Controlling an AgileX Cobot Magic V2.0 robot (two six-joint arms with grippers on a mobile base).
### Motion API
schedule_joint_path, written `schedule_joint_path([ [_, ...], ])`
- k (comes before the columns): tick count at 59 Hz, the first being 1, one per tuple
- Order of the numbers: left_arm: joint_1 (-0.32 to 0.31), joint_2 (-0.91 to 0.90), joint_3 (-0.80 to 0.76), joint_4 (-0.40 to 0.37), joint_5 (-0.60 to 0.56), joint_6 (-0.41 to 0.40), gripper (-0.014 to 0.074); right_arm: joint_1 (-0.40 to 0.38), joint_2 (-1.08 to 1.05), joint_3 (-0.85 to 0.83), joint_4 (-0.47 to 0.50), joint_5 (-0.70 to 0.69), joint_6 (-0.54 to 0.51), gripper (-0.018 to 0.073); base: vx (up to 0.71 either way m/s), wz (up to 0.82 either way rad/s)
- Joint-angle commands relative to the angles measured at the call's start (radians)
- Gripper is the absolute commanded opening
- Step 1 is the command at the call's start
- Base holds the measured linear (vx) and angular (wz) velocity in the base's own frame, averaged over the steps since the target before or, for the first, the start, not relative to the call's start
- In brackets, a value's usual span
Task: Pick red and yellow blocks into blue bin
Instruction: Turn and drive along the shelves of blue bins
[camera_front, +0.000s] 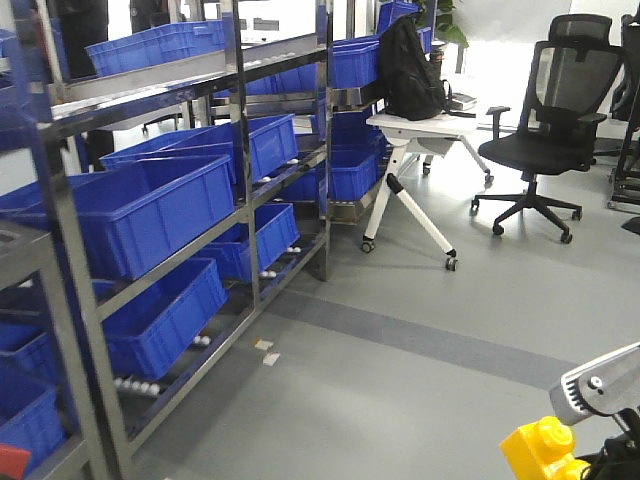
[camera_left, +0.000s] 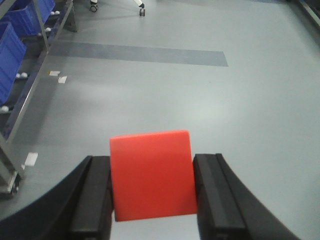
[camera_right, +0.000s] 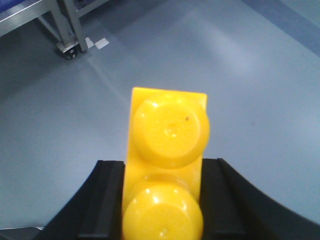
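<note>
- Left claw (camera_left: 156, 160): pinching the plain red plastic cube (camera_left: 152, 175), black fingers (camera_left: 92, 200) pressed flat on both side faces. The cube sits square, with nothing under it but floor.
- Right claw (camera_right: 164, 165): clamped on the yellow plastic toy brick with two round studs (camera_right: 167, 130). It grips the long sides at the near end; the far stud sticks out past the fingertips.
- Step in hand, by my read: both picks are done and this is the carry. Neither block is in a bin yet.
- Below both claws is smooth grey vinyl floor (camera_left: 210, 100) with a darker stripe across it and a few paper scraps near the rack foot. Neither wrist view shows a bin under its claw.
- Further off on the left, a steel shelving rack (camera_front: 240, 150) is loaded with near-identical tubs. The large blue plastic tub with a rolled rim (camera_front: 150, 215) on the middle shelf is the closest open one. I cannot tell which tub is the target.
- Next move calls for getting each claw over an open tub mouth, clear of the shelf rail above, then spreading the fingers. The shelf gaps look tight, so a low, angled approach seems needed.
- Far back are a white wheeled tabletop (camera_front: 425, 122) carrying a black backpack (camera_front: 410, 70), and a black mesh office chair (camera_front: 560, 110). Both are well apart from the carry path.
</note>
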Motion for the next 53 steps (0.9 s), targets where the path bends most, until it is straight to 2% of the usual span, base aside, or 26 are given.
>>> schedule_joint_path([
  [1,-0.006,-0.003,-0.027,-0.026,-0.069,-0.002,0.0244,-0.001,-0.013,-0.032,-0.011,-0.061,-0.005,0.0228,0.44,-0.05],
  [25,-0.006,-0.003,-0.027,-0.026,-0.070,-0.002,0.0243,-0.001,-0.013,-0.032,-0.011,-0.061,-0.005,0.0228,0.43,0.03],
  [53,-0.006,-0.003,-0.027,-0.026,-0.070,-0.002,0.0243,-0.001,-0.013,-0.032,-0.011,-0.061,-0.005,0.0228,0.36,0.30],
])
